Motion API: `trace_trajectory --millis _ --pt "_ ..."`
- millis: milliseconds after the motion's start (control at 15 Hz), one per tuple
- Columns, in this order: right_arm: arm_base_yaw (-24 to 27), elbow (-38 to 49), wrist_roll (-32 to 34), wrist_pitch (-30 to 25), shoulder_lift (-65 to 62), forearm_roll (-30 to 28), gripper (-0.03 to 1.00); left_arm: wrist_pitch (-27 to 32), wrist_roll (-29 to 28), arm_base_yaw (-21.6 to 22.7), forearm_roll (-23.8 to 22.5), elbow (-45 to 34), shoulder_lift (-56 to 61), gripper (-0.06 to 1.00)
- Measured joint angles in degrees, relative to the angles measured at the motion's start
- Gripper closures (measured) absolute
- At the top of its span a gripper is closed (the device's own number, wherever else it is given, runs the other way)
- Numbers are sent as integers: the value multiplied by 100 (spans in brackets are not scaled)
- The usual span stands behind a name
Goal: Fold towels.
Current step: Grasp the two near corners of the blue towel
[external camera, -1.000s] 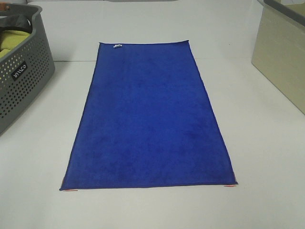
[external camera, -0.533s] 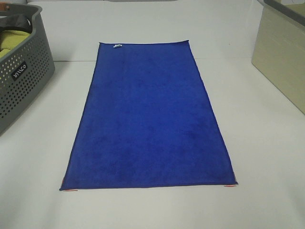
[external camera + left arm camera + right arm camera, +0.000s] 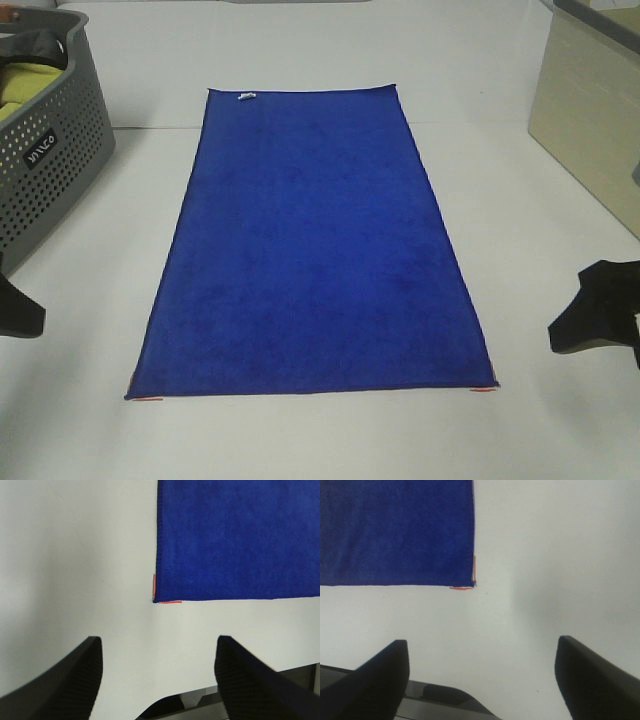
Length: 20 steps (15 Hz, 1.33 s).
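The royal-blue towel (image 3: 315,245) lies flat and spread out on the white table, with its small white tag (image 3: 246,97) at the far short edge. My left gripper (image 3: 18,308) is open and empty at the left edge of the exterior view, apart from the towel's near left corner. In the left wrist view the gripper (image 3: 157,675) hovers just short of that corner of the towel (image 3: 240,535). My right gripper (image 3: 592,320) is open and empty to the right of the near right corner. The right wrist view shows the gripper (image 3: 482,675) short of the towel (image 3: 395,530).
Orange tape marks (image 3: 147,399) (image 3: 483,389) sit on the table at the towel's near corners. A grey perforated basket (image 3: 50,170) holding a yellow-green cloth (image 3: 25,85) stands at the far left. A beige box (image 3: 590,110) stands at the far right.
Both grippers have come into the exterior view, one at the left edge and one at the right. The towel has not moved.
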State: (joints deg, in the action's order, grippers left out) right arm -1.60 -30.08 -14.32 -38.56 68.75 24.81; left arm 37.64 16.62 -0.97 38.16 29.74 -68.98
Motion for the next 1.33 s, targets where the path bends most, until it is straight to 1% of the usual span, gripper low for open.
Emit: trace_trajectory --millis 67,133,200,267,333,400,467,667,733,867,1000,1067,1200,1333 --pt "0 0 -304 155 212 252 21 -143 607 0 579 11 -619 32" --pt "0 0 -567 321 430 539 21 -206 796 0 768 11 -768 32" --pt "0 0 -825 476 619 739 21 -298 1295 0 1272 11 -1106 32" --pt "0 -6 -1089 676 922 1020 21 -344 2051 0 2005 11 -1507 32" --pt "0 -6 -1186 739 1031 1123 21 -350 2326 0 2269 17 -1656 32" --pt "0 -46 -1415 791 1238 1312 21 -355 2802 0 2733 17 -1931 32" --pt "0 -223 -1707 814 1581 1478 21 -361 3495 0 3409 23 -2292 32" --pt "0 -625 -1931 871 2309 1587 21 -378 4572 0 4440 29 -2956 32" --pt "0 -739 -1960 877 2538 1604 21 -378 4864 0 4710 29 -3163 32" --pt "0 -894 -2177 882 2979 1759 21 -384 5294 -17 5082 34 -3466 32" --pt "0 -957 -2624 848 3380 2229 21 -372 5563 -189 5357 69 -3759 32" --pt "-29 -997 -2848 814 3518 2521 22 -321 5598 -315 5466 155 -3873 32" --pt "-315 -1094 -3231 762 3736 2974 23 -172 5621 -544 5581 390 -4102 32" --pt "-773 -1243 -3272 768 3930 3295 25 -86 5621 -688 5615 607 -4257 33"
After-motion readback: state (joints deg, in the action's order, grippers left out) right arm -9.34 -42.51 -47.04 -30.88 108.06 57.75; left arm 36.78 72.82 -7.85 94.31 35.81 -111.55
